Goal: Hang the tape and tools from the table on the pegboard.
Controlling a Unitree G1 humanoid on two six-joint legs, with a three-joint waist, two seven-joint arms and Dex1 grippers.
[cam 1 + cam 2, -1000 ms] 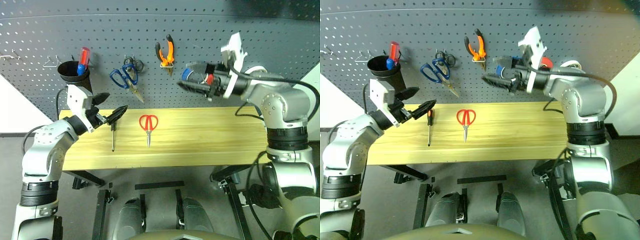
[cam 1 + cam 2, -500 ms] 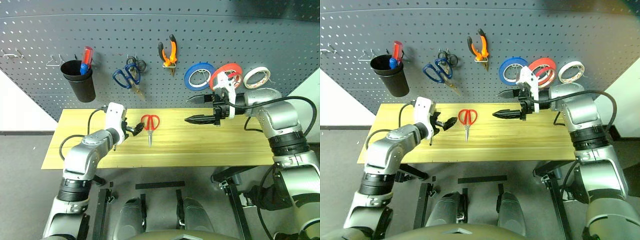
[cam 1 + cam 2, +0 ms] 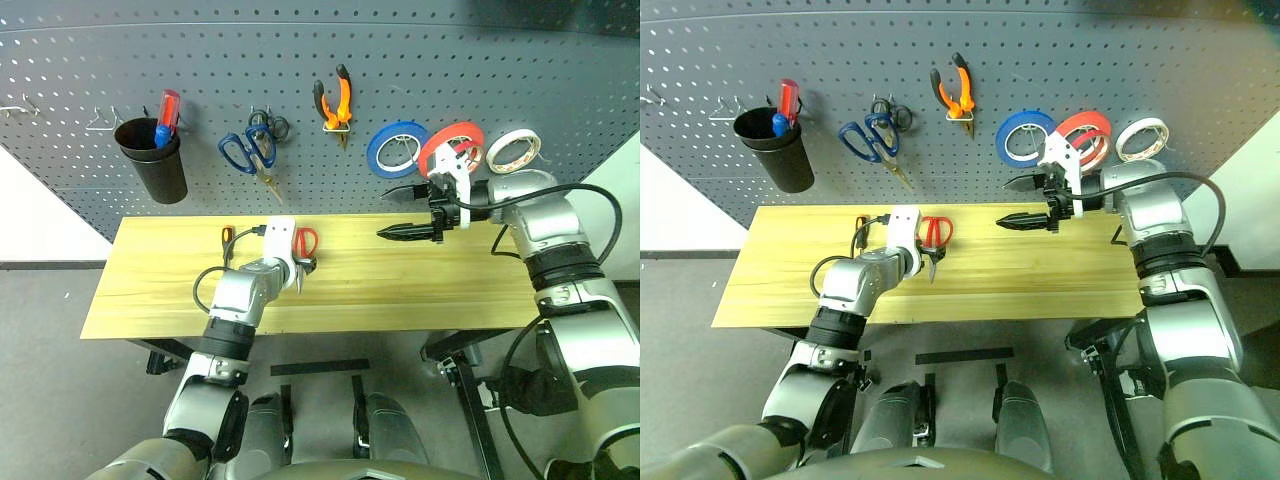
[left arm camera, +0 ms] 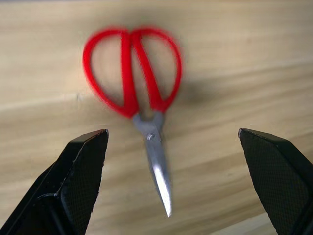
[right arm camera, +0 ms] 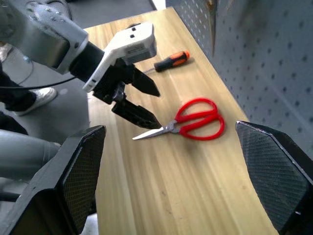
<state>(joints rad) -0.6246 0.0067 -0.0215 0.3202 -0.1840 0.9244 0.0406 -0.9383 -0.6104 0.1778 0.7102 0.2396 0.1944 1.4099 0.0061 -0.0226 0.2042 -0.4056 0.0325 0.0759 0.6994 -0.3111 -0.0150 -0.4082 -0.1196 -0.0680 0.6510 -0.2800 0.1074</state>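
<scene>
Red-handled scissors (image 4: 131, 73) lie flat on the table (image 3: 420, 290), handles toward the pegboard (image 3: 520, 70). My left gripper (image 4: 172, 132) hangs open just above them, one finger on each side of the blades; the right wrist view shows this left gripper (image 5: 156, 108) at the blade tip. A small screwdriver (image 3: 228, 236) with an orange-and-black handle lies to the left of the scissors. Pliers (image 3: 335, 100) and red tape (image 3: 452, 148) hang on the pegboard. My right gripper (image 3: 396, 211) is open and empty above the table, below the tapes, pointing left.
On the pegboard hang a blue roll (image 3: 398, 150), a white roll (image 3: 513, 150), blue-handled scissors (image 3: 250, 152) and a black cup (image 3: 150, 160) holding a red-and-blue screwdriver (image 3: 166, 116). Silver hooks (image 3: 100, 122) stand bare at the far left.
My left arm swung right from the table's left end and sank over the red scissors. My right gripper drew away from the hanging tapes and came down. Both stayed open.
</scene>
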